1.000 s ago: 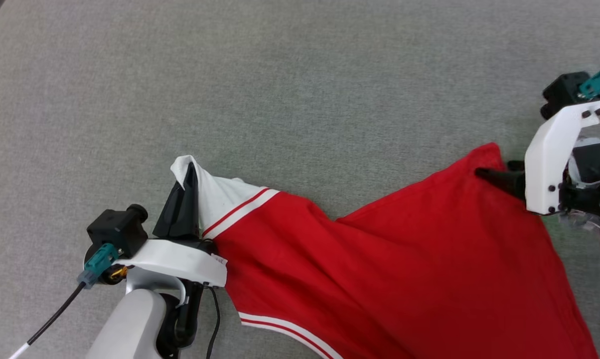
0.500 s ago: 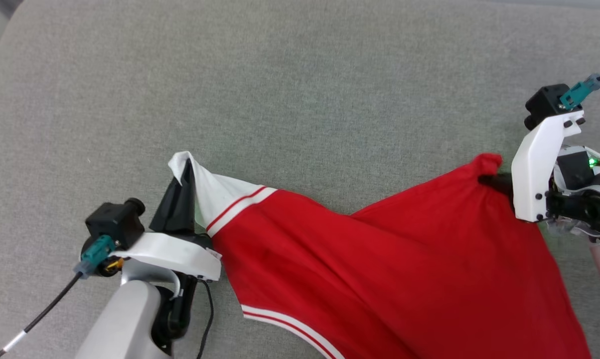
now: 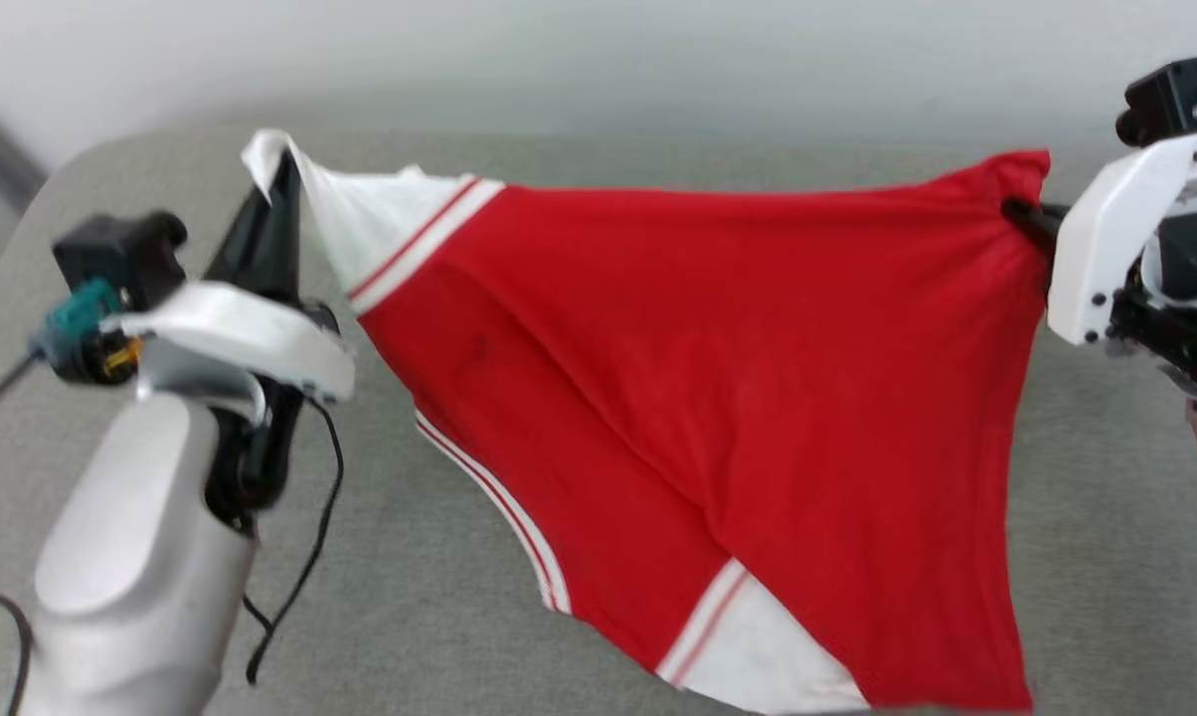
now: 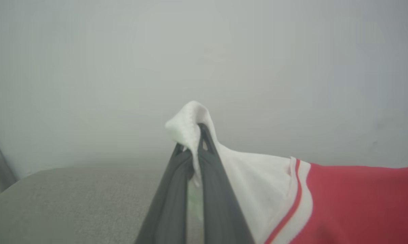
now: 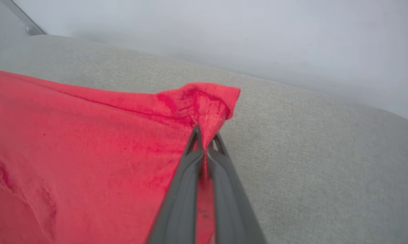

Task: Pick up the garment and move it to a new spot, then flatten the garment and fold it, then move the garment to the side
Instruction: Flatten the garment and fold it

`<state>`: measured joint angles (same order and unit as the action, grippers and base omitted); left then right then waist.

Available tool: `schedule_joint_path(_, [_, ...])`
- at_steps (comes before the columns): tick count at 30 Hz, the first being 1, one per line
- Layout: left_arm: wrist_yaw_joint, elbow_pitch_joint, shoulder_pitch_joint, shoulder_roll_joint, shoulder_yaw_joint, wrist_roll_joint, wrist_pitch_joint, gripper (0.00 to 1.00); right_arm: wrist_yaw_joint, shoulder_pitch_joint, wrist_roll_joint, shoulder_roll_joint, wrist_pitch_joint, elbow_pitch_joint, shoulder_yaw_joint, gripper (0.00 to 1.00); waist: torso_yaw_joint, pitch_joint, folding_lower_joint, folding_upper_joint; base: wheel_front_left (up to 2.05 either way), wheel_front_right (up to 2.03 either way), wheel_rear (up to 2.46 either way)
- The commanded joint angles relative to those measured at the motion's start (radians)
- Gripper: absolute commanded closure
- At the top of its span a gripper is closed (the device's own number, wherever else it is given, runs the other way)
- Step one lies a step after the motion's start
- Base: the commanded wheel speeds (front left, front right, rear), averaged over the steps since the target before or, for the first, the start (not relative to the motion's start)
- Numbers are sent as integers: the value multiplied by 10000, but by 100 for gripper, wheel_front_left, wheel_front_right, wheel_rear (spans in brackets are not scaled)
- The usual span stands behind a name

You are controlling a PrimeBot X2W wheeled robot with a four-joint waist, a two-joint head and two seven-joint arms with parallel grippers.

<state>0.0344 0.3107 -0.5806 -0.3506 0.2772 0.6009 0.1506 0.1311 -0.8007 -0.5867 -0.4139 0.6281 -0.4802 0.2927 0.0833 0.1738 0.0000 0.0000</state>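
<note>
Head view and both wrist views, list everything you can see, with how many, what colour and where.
garment: one, red with white sleeves and red-and-white striped trim, hanging stretched between the two grippers above the fabric surface
fabric surface: one, grey, under the garment
wall: one, pale grey, behind the surface
cable: one, black, dangling beside the left forearm
left gripper: one, dark fingers, shut on the tip of a white sleeve
right gripper: one, dark fingers, shut on a red corner of the garment
</note>
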Motion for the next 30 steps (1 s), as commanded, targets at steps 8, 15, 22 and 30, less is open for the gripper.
schedule_joint_path(8, [-309,1915,-2576,-229,159,-363,-353,100,-9,-1364,795,415,-1223,-978,-138,100,-1052,-543,0,0,0,0,0])
schedule_joint_path(15, [-458,3164,-4922,-442,174,-753,-132,100,-12,-2831,1343,450,-2166,-1221,-305,100,-1405,206,0,0,0,0,0])
schedule_joint_path(22, [-494,3618,-7163,-661,43,-989,195,100,-12,-4550,1725,390,-3067,-1184,-663,100,-1543,1499,0,0,0,0,0])
schedule_joint_path(30, [-394,3456,-9261,-877,-113,-1151,370,100,-13,-6184,2020,263,-3971,-1055,-966,100,-1582,3183,0,0,0,0,0])
